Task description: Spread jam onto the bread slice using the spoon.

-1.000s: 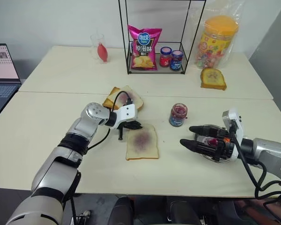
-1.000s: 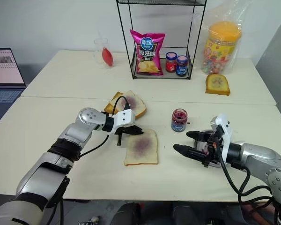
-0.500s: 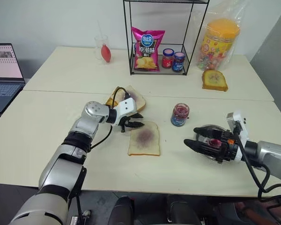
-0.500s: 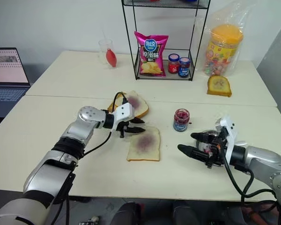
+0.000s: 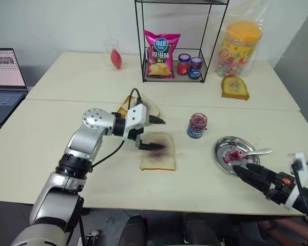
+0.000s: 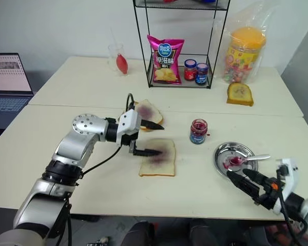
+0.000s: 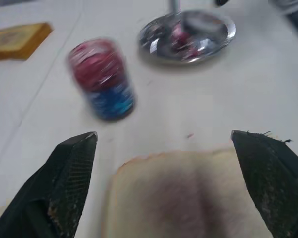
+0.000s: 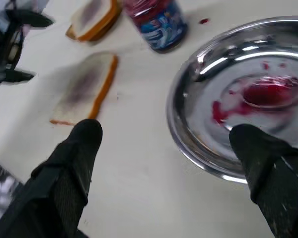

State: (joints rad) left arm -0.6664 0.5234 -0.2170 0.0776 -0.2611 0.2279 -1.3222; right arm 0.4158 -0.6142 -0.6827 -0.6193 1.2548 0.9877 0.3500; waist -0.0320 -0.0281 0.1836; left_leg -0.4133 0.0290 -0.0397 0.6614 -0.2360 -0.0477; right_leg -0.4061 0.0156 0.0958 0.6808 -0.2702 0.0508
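Observation:
The bread slice [image 5: 157,155] lies flat near the table's middle with a purple jam smear on top. My left gripper [image 5: 155,134] hovers open just above its left edge, holding nothing. To the right of the slice stands the jam jar [image 5: 196,125] with its blue label. The spoon [image 5: 245,153] rests in a round silver plate [image 5: 222,146], its bowl red with jam. My right gripper [image 6: 240,177] is open and empty at the table's near right edge, just short of the plate. The right wrist view shows the spoon's bowl [image 8: 268,94] just beyond the right finger's tip.
A stacked pair of slices [image 5: 140,105] lies just behind the left gripper. At the back stand a wire rack [image 5: 174,41] with a chips bag and two lidded jars, a glass [image 5: 110,51], a candy tub [image 5: 238,43] and toast [image 5: 234,87]. A laptop [image 5: 4,77] sits far left.
My left gripper opened and lifted off the bread slice's edge. My right gripper drew back from over the plate toward the near right edge, uncovering the spoon.

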